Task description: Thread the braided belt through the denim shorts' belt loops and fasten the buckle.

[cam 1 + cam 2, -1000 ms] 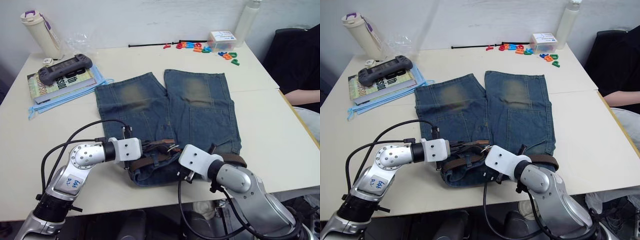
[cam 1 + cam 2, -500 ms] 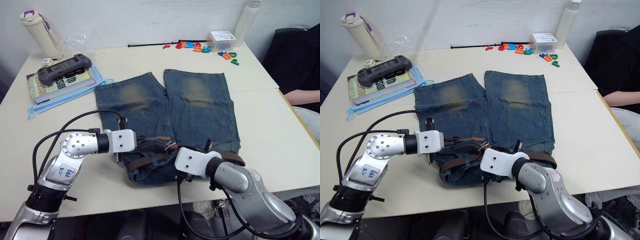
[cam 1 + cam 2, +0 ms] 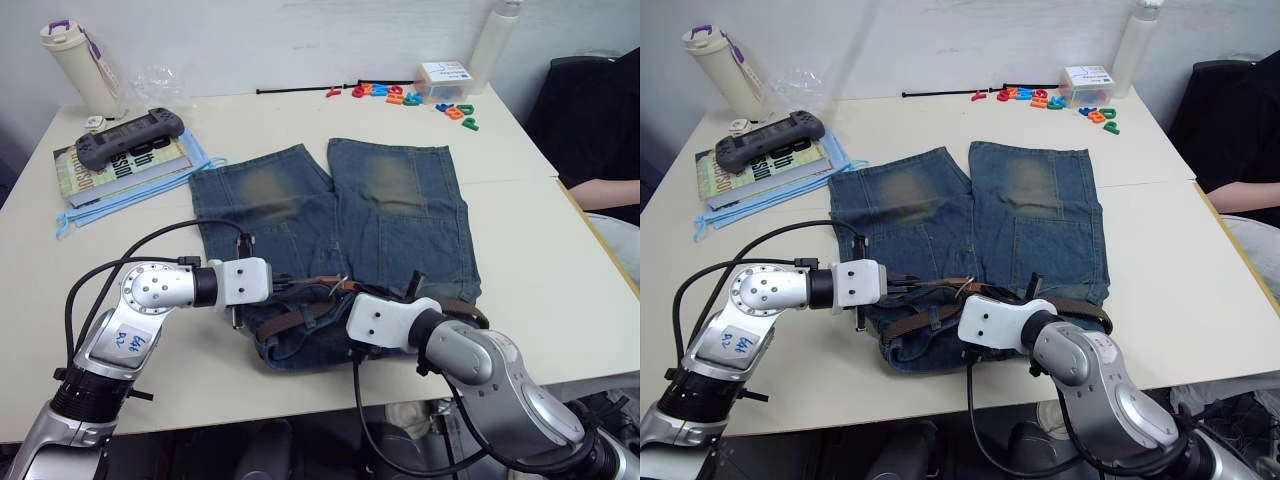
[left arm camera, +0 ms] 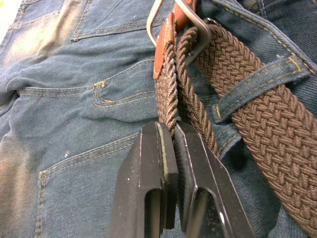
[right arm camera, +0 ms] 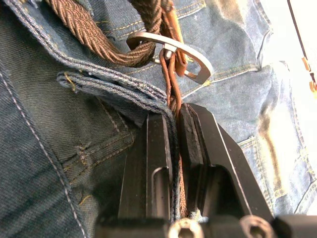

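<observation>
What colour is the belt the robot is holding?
The braided belt is dark brown, woven like a plait, with a silver buckle. The left wrist view shows it best.

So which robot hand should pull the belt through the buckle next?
Probably the left gripper: it pinches the braided belt just short of the buckle. The right gripper is clamped beside the buckle, steadying it.

Little can be read. A white handwritten sticker on the left arm's silver housing bears blue marks, too small to make out. The book under the grey handheld console, far left on the worktop, shows large dark letters, mostly covered.
</observation>
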Robot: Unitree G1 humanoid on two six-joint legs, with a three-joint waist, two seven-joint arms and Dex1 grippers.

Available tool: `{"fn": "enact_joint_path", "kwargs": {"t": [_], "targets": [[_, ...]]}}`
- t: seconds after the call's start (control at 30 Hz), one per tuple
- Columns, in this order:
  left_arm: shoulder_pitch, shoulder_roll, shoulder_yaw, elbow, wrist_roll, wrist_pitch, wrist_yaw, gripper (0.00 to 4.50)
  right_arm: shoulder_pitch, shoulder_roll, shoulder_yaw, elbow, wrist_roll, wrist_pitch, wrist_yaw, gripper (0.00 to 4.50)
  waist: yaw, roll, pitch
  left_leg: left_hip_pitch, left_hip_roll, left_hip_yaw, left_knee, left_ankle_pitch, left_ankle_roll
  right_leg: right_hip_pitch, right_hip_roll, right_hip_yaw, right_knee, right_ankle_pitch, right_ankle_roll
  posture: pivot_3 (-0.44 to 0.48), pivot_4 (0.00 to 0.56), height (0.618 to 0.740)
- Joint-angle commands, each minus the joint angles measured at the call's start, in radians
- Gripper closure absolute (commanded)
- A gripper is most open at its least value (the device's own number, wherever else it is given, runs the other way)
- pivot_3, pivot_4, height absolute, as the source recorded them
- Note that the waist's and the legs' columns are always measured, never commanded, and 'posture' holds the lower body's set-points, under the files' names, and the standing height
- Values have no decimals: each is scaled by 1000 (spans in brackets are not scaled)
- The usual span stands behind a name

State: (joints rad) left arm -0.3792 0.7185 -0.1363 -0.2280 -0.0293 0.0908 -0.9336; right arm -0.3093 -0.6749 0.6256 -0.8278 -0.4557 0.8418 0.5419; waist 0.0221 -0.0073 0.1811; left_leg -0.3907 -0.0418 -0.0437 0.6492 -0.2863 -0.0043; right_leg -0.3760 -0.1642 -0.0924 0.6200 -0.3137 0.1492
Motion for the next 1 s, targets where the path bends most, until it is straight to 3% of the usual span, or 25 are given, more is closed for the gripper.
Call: {"fn": "enact_joint_path", "kwargs": {"t": [0.03,0.43,0.67,0.8,0.83,1.0], "targets": [[-21,-16,4,-46,-3,11,21,4500,-10,14,1,-20,-43,-36,14,4481,0,0,0,0,0,0,0,0,0,0,0,0,0,0,0,0,150,713],[-12,-101,-81,-69,-4,36,25,4500,16,45,-21,-11,-91,-65,64,4481,-1,0,0,0,0,0,0,0,0,0,0,0,0,0,0,0,150,713],[-31,-214,-152,12,31,51,74,4500,54,44,-39,-36,-67,-39,127,4481,3,-1,1,0,-1,0,2,0,0,1,0,0,0,0,0,0,150,713],[-29,-234,-178,38,51,31,76,4500,74,50,-64,-61,-70,-15,149,4481,1,-1,1,0,-1,0,2,0,0,1,0,0,1,0,0,0,150,713],[-28,-237,-182,42,54,27,77,4500,77,53,-71,-67,-69,-9,153,3555,0,-1,1,0,-1,0,2,0,0,1,1,1,1,0,0,0,150,713],[-19,-249,-200,58,65,10,82,4500,97,70,-124,-118,-51,61,182,1456,2,-1,1,0,-1,0,2,0,0,1,0,1,1,0,0,0,150,713]]}}
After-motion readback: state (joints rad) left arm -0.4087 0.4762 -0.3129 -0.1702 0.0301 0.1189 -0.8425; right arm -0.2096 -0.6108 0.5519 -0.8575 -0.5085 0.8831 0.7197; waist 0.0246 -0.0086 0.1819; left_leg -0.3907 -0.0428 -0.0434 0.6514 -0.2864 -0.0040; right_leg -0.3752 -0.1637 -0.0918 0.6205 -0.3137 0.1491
